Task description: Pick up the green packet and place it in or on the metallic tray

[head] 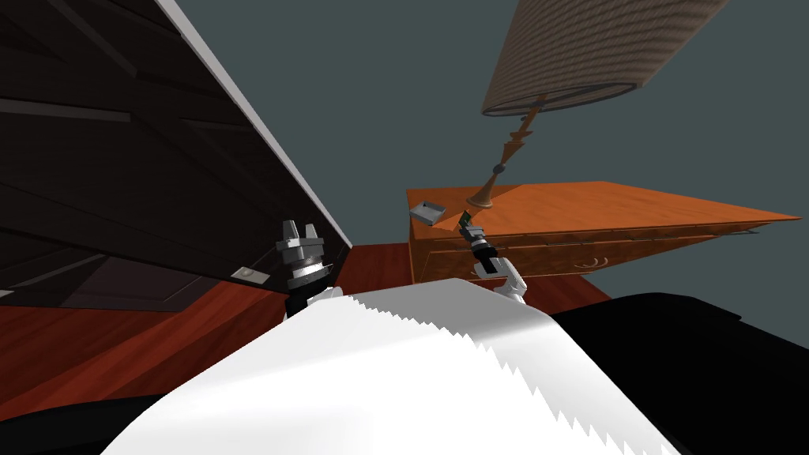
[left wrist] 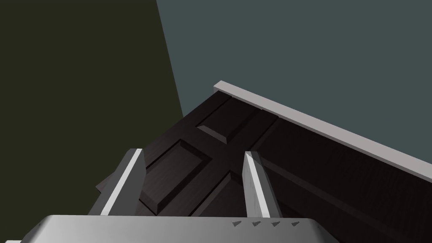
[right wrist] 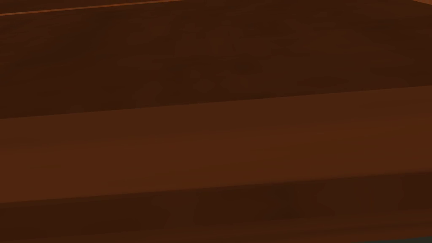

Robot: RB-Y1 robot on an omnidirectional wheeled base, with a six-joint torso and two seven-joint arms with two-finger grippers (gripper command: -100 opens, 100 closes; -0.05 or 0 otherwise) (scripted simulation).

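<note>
left tool (head: 300, 234): lower centre-left of head view, pointing up, just beside the dark panelled door (head: 118, 158) with the light grey edge strip. In the left wrist view its two thin grey blades (left wrist: 126, 181) stand wide apart, about a third of the frame between them. Nothing is gripped.

right tool (head: 469, 227): centre of head view, right of the left tool. The arm reaches up to the near front edge of the orange-brown wooden dresser surface (head: 600, 201). The right wrist view shows flat dark brown wood (right wrist: 216, 139) with a few long edges across it, which matches the dresser front. How far this tool is open: cannot tell.

green packet (head: 466, 216): small dark green piece right at the right tool's tip, at the front edge of the surface. Too small to tell whether it is clamped or only touching. It is outside the tray's rim.

small grey metallic tray (head: 427, 212): shallow and square-ish, on the near left corner of the surface. It sits just left of the packet and tool tip, apart from both.

table lamp (head: 512, 146): turned wooden stem and woven tan shade, at the upper right of the frame. Its foot stands on the surface just behind the tool tip.

red-brown wooden floor (head: 379, 265): runs between door and dresser.

grey-blue wall (head: 379, 95): behind everything, top centre.

black area (head: 711, 332): lower right, below the dresser.
</note>
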